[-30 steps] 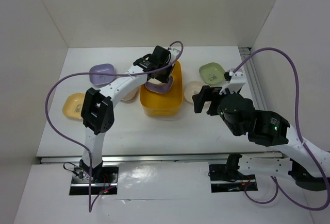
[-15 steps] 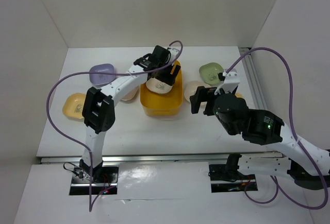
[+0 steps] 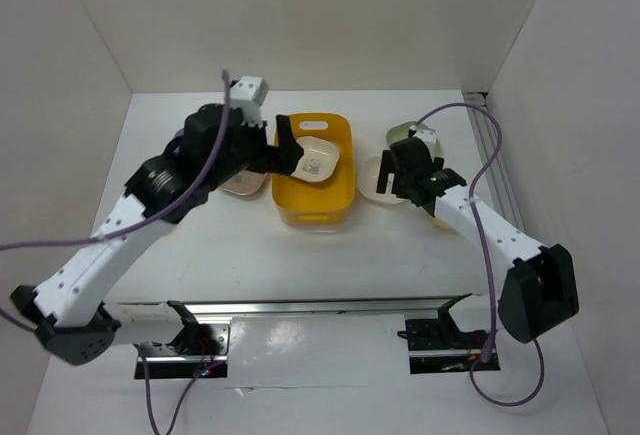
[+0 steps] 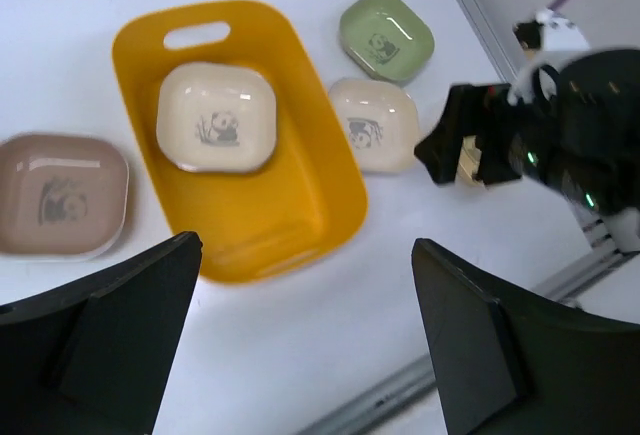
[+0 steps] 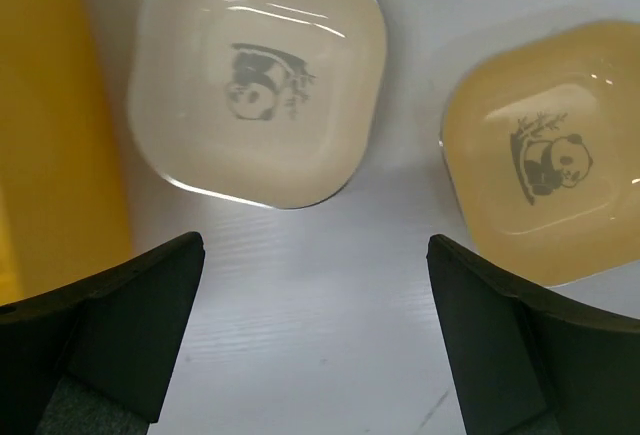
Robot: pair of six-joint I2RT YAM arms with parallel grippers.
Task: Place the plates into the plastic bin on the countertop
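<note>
The yellow-orange plastic bin (image 3: 338, 180) (image 4: 330, 190) stands mid-countertop with a cream plate (image 3: 316, 160) (image 4: 215, 117) lying flat inside it. My left gripper (image 3: 285, 150) (image 4: 306, 245) is open and empty, raised high above the bin's near-left side. A brown-pink plate (image 4: 55, 195) (image 3: 245, 185) lies left of the bin. Right of the bin lie a cream plate (image 5: 258, 85) (image 3: 375, 183), a green plate (image 4: 386, 37) (image 3: 402, 133) and a yellow-orange plate (image 5: 545, 170). My right gripper (image 3: 400, 175) (image 5: 315, 245) hangs open and empty just above the countertop, near those plates.
White walls enclose the countertop (image 3: 300, 255) on three sides. A metal rail (image 3: 300, 307) runs along its near edge. My raised left arm (image 3: 150, 205) hides the left part of the countertop in the top view. The bin's rim (image 5: 50, 155) is close on the right gripper's left.
My left gripper opened and let the cream plate drop into the bin, then the arm rose and drew back left. My right arm reached forward to the plates right of the bin.
</note>
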